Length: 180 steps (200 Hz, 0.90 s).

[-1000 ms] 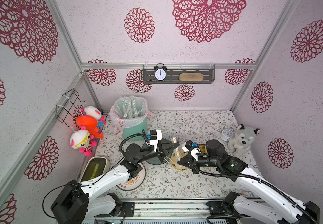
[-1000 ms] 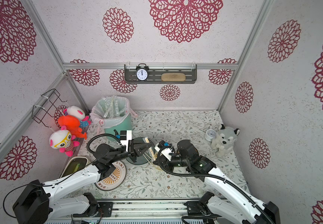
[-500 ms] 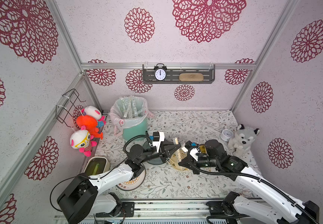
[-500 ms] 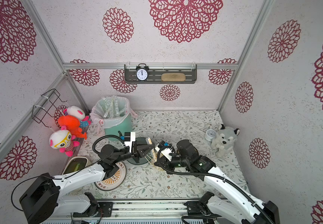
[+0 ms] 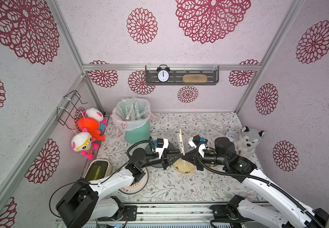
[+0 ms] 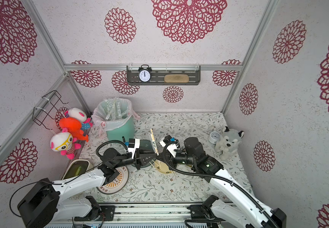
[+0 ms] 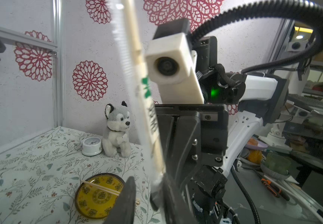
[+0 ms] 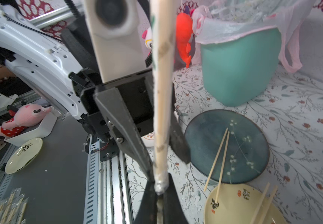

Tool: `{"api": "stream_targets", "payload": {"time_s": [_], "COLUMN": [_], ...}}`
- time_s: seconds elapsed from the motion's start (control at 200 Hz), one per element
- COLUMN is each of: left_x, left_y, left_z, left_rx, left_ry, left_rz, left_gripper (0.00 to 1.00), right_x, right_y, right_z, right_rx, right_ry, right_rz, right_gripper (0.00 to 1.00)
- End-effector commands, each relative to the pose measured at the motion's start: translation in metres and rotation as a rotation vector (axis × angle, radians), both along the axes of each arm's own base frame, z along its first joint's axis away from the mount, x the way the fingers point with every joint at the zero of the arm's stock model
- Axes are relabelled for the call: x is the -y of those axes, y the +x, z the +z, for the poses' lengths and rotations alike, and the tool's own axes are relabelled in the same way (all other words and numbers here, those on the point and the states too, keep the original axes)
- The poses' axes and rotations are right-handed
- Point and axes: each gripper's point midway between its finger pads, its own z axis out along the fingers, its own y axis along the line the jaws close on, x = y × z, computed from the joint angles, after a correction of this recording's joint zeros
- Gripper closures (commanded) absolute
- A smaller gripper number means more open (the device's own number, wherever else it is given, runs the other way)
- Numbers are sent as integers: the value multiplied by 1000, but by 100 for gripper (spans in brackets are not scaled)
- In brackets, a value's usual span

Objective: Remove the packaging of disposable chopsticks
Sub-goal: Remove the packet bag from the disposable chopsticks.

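One sleeved chopstick pair (image 5: 181, 142) stands clamped in the right hand (image 8: 160, 192), flanked by the released left hand (image 7: 147, 184).

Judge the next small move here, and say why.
Probably close the left gripper on the sleeve and pull it away from the right gripper, which pinches the wrapped chopsticks at one end; the left jaws stand open around them.
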Motion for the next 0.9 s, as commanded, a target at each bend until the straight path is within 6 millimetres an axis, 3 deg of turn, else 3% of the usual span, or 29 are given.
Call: {"api": "stream_targets", "payload": {"time_s": [0.0,0.055,0.135,0.25,0.45,0.585,0.746,0.896], "left_x": [-7,-9,-12,-17,-28,-22,-1,6], "left_y": [-34,-30,-31,-26,-39,-35,-11,6], "left_z": [-96,-69,-37,-1,60,78,84,94], "left_rx": [-264,-203,-141,-58,92,120,117,144], "left_ry": [321,288,248,191,87,98,140,114], "left_rz": [-124,-105,-116,-73,-62,-71,-13,34], "left_gripper": [66,59,57,48,38,34,35,36], "right_x": [21,21,20,19,9,2,-3,-6], "right_y": [-45,-40,-34,-32,-18,-14,-14,-17], "right_z": [164,148,127,104,70,54,40,34], "right_rx": [536,514,477,432,349,299,258,243], "right_ry": [477,477,472,459,412,398,387,382], "right_rz": [88,62,42,33,23,37,60,80], "right_gripper": [100,100,100,100,100,100,100,100]}}
